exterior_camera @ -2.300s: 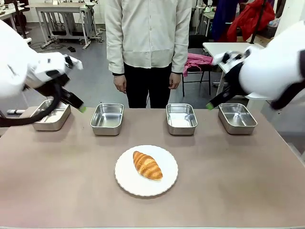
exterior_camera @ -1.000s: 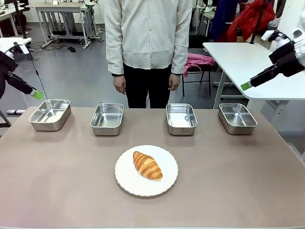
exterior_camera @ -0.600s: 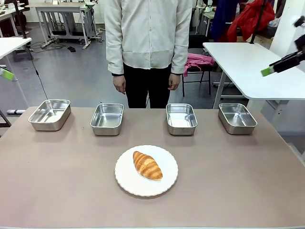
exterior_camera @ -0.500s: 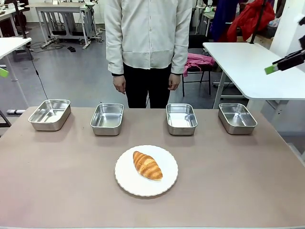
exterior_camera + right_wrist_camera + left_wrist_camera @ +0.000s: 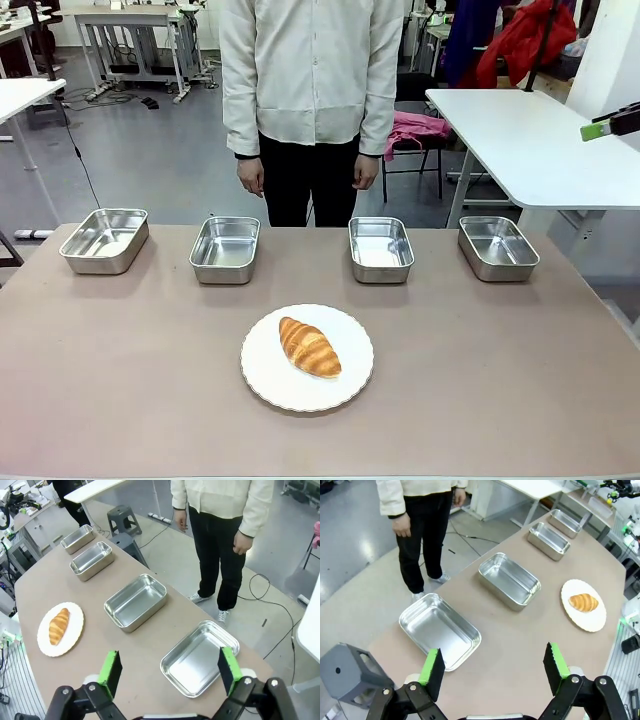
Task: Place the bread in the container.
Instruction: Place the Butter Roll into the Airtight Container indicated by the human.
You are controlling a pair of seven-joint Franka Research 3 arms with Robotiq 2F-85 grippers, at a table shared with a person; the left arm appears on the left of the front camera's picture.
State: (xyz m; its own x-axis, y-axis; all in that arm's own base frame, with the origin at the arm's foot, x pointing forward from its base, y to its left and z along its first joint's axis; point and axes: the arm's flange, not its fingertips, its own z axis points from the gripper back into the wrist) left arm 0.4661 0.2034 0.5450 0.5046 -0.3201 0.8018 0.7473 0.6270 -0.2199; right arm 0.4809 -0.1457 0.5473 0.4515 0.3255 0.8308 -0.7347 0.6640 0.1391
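Golden-brown ridged croissant (image 5: 309, 346) lies on a round white scallop-edged plate (image 5: 266, 378), midway along the brown table (image 5: 120, 390) and nearer the robot's edge. Four shiny rectangular stainless-steel trays (image 5: 225, 249) stand in a row along the far edge, well apart from the plate. A person (image 5: 310, 70) stands behind that edge. Left gripper (image 5: 493, 666), high above the left end: jaws wide apart, holding nothing. Right gripper (image 5: 168, 666), high above the right end: the same.

- The left gripper (image 5: 493, 666) is hanging wide open above the table (image 5: 520, 645).
- Four trays (image 5: 509, 580) are sitting in a row.
- A croissant (image 5: 583, 602) is lying on a plate (image 5: 587, 623).
- A person (image 5: 420, 545) is standing beside the table.
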